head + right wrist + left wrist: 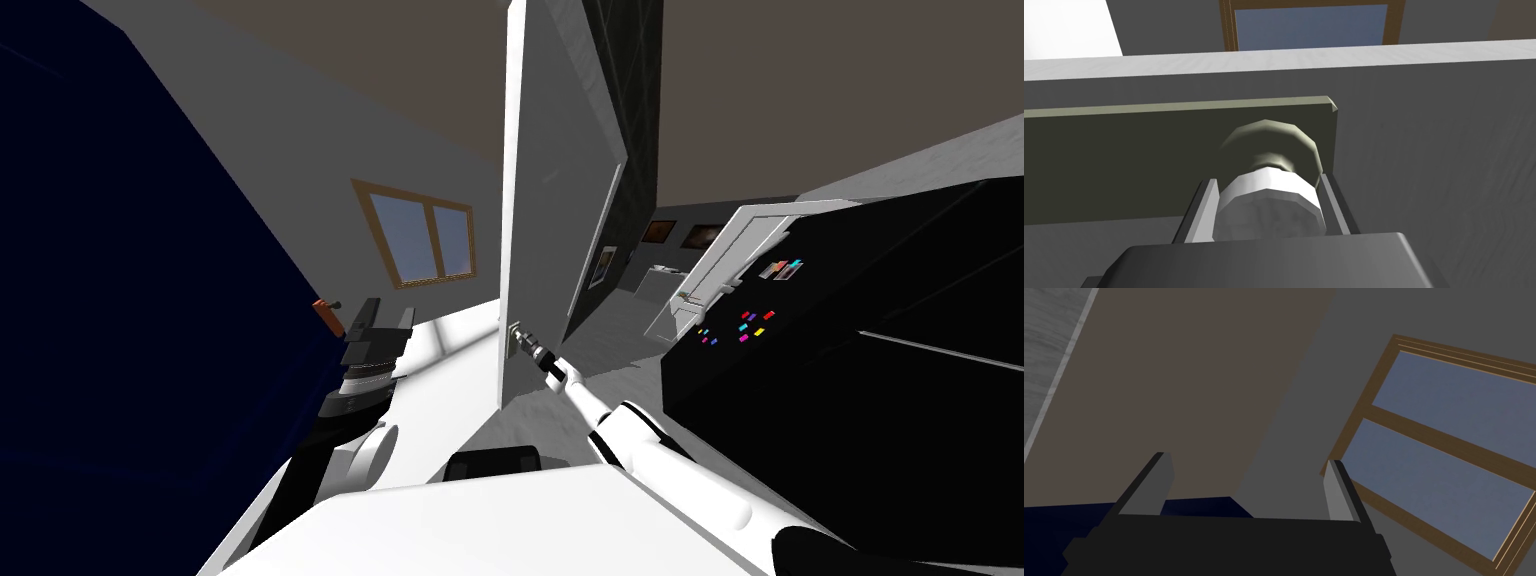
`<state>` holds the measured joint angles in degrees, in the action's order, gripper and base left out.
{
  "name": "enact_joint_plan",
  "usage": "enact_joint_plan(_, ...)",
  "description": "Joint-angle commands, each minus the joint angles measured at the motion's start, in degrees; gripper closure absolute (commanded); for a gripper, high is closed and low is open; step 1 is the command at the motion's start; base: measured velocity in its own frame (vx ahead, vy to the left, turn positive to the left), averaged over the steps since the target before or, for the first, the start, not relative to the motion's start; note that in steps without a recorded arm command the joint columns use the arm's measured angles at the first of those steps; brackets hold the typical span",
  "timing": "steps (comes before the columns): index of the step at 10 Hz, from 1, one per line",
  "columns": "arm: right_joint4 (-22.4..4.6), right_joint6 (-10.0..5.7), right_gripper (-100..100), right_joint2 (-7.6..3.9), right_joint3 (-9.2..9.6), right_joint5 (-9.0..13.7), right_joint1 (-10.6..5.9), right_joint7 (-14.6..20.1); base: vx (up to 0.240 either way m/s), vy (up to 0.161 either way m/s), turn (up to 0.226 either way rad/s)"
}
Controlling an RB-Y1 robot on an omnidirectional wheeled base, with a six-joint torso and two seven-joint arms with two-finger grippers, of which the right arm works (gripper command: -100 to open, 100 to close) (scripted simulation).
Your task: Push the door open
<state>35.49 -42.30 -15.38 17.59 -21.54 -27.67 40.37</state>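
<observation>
A light grey door [550, 200] stands ajar straight ahead, seen nearly edge-on. My right gripper [521, 343] reaches to its lower edge and is shut on the round pale door knob [1269, 200]; a finger [1205, 212] presses each side of it. The knob sits on an olive-grey plate [1124, 160] fixed to the door [1434, 150]. My left gripper [382, 318] is raised at the left beside a dark blue surface [130, 300], and its fingers [1156, 485] stand wide apart with nothing between them.
A large black block [870, 380] with small coloured stickers stands close on the right. A wood-framed window [420, 235] is in the grey wall beyond the door. Through the gap right of the door I see a grey floor [620, 345], a white open door [740, 245] and wall pictures.
</observation>
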Motion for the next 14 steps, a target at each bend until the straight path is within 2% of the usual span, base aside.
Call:
enact_joint_plan(1,0.09,0.40,100,0.14,-0.79,0.47,-0.30,-0.83,0.139,0.133,-0.032)
enact_joint_plan(4,-0.21,1.75,100,0.95,-2.93,1.77,-0.44,-3.39,0.154,0.140,-0.007)
enact_joint_plan(6,-0.21,1.75,100,0.95,-2.93,1.77,-0.44,-3.39,0.078,0.079,0.006)
enact_joint_plan(7,-0.44,2.79,100,1.58,-4.60,2.77,-0.55,-5.37,0.100,0.112,-0.014)
enact_joint_plan(9,-0.53,3.18,100,1.81,-5.21,3.14,-0.59,-6.11,0.107,0.109,-0.028)
enact_joint_plan(10,-0.70,3.96,100,2.28,-6.46,3.90,-0.68,-7.60,0.116,0.101,-0.020)
enact_joint_plan(14,-1.07,5.63,100,3.28,-9.11,5.50,-0.85,-10.76,0.113,0.097,-0.016)
